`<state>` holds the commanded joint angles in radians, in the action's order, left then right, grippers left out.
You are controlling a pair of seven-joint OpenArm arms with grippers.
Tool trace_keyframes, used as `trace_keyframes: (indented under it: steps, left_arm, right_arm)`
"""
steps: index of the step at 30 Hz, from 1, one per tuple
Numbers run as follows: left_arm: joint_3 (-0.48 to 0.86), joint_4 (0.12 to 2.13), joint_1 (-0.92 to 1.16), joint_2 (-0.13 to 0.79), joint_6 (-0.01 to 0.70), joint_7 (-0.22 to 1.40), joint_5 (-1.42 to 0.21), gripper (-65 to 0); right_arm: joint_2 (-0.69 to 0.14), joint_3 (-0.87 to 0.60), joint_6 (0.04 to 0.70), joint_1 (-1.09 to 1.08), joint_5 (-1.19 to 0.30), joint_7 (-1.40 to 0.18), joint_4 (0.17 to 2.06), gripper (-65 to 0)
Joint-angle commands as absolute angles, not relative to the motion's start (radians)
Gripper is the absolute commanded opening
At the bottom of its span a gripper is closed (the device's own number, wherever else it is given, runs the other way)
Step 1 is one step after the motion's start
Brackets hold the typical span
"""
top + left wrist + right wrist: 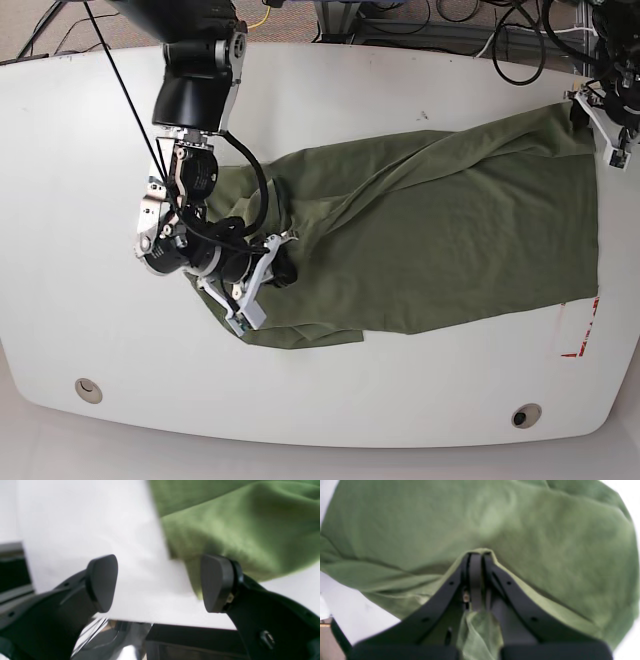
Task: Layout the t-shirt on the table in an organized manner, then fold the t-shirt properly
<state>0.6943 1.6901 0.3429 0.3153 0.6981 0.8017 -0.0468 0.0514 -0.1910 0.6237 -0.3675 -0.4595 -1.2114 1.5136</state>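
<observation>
in the left wrist view the left gripper [160, 583] has its jaws spread wide with nothing between them; it hangs over bare white table [87, 530] close to an edge of that table, and the olive t-shirt [237, 530] lies just beyond it, one loose hem running behind the nearer finger, though whether that finger touches the cloth cannot be told from this blurred picture. in the right wrist view the right gripper [476, 555] has its jaws pressed together on a fold of the t-shirt [495, 517], with a tongue of the fabric trailing back between the fingers toward the camera, and the rest of the garment spreads ahead in soft ridges over the table [357, 610]. in the base view the t-shirt [450, 240] stretches across the middle of the table [350, 420] toward its right edge, reaching the left gripper [612, 140] near the far right corner, while the right gripper [255, 290] pinches the bunched end nearer the left side. the cloth is roughly opened out on the right, but long diagonal creases run through the upper part and the left end is crumpled and doubled over, so the laying-out looks about half done at best. a red tape corner [578, 335] shows by the near right hem. judging by this, the flattening is unfinished and no fold has been made yet.
</observation>
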Motion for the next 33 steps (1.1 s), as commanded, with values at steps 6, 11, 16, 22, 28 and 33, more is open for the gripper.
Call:
trace_keyframes:
  steps: [6, 11, 16, 22, 28, 33]
  left_arm:
    - [0.656, 1.695, 0.341, 0.314, 0.698, 0.802, -0.012, -17.4]
    - [0.661, 1.698, 0.338, 0.314, 0.698, 0.800, -0.013, -17.4]
    - [0.662, 1.736, 0.338, 0.312, 0.698, 0.799, -0.018, -17.4]
    - [0.665, 1.796, 0.338, 0.286, 0.698, 0.776, -0.019, -17.4]
    - [0.665, 1.797, 0.338, 0.278, 0.698, 0.740, -0.019, -17.4]
    - [0.665, 1.797, 0.340, 0.269, 0.698, 0.739, -0.018, -17.4]
  right_arm:
    - [0.058, -0.191, 0.624, -0.354, -0.461, -1.202, 1.509, -26.6]
    - [0.028, -0.191, 0.624, -0.311, -0.461, -1.207, 1.569, -12.4]
    - [-0.035, -0.189, 0.625, -0.225, -0.458, -1.208, 1.709, -13.2]
    - [-0.157, -0.193, 0.625, -0.124, -0.458, -1.204, 1.814, -13.2]
    - [-0.274, -0.202, 0.625, -0.053, -0.458, -1.153, 1.816, -13.2]
    - [-0.341, -0.202, 0.630, 0.008, -0.458, -1.047, 1.755, -13.2]
